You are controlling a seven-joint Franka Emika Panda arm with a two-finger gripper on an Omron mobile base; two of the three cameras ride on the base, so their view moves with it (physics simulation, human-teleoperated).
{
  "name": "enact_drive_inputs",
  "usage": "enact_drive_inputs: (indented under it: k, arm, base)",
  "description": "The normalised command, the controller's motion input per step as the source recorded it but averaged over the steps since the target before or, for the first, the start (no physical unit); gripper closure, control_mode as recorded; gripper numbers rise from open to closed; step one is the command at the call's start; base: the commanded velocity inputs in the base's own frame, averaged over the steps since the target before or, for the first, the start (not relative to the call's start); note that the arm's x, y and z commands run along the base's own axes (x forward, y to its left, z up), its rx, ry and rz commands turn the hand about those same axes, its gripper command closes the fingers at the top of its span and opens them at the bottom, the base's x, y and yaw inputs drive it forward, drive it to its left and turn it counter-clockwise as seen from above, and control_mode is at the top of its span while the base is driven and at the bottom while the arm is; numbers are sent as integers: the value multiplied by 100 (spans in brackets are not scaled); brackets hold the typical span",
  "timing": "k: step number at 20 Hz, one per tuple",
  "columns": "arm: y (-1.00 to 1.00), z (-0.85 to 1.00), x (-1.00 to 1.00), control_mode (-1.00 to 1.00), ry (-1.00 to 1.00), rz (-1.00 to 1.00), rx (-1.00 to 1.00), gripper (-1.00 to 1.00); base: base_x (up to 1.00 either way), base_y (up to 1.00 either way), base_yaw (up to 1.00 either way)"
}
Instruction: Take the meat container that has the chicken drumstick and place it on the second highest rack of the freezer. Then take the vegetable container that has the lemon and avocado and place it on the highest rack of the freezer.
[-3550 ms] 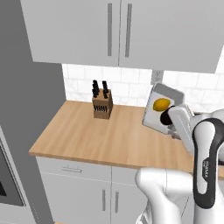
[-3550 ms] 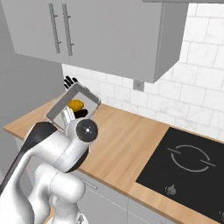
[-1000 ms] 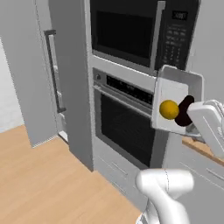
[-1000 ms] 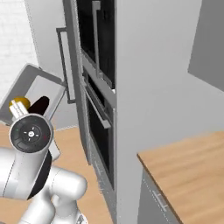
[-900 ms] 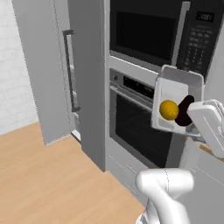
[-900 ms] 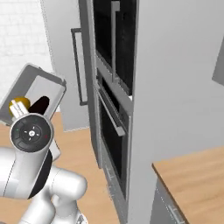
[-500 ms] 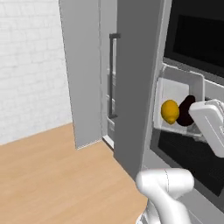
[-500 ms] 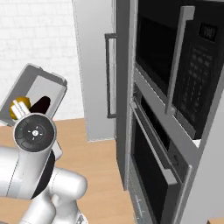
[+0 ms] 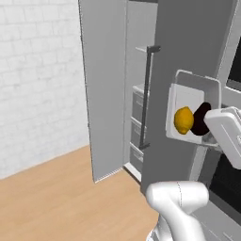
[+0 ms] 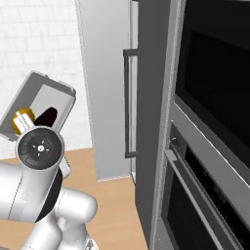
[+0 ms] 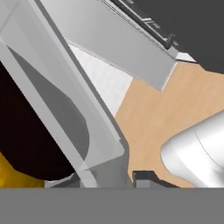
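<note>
Holding vegetable container (image 9: 194, 109) in clenched fingers (image 11: 146, 177); lemon (image 9: 183, 120), avocado (image 9: 201, 119) inside.

No readable text, no labels, no brand names, no numbers, no signs on any surface, all faces plain grey, white or black, nothing legible

Lemon (image 9: 184, 119) sits at nine o'clock of the avocado (image 9: 201, 118) inside the vegetable container (image 9: 194, 89), with the freezer (image 9: 136, 89) beyond at ten o'clock, door ajar.
</note>
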Motion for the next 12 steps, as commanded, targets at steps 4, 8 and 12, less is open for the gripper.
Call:
enact_drive_inputs:
  k: [4,8,12]
  arm:
    - [0,0,0,100,0,0,0,100]
    - [0,0,0,100,0,0,0,100]
    - [0,0,0,100,0,0,0,100]
  base:
    - [76,68,-22]
    - [69,73,-22]
    - [48,58,-22]
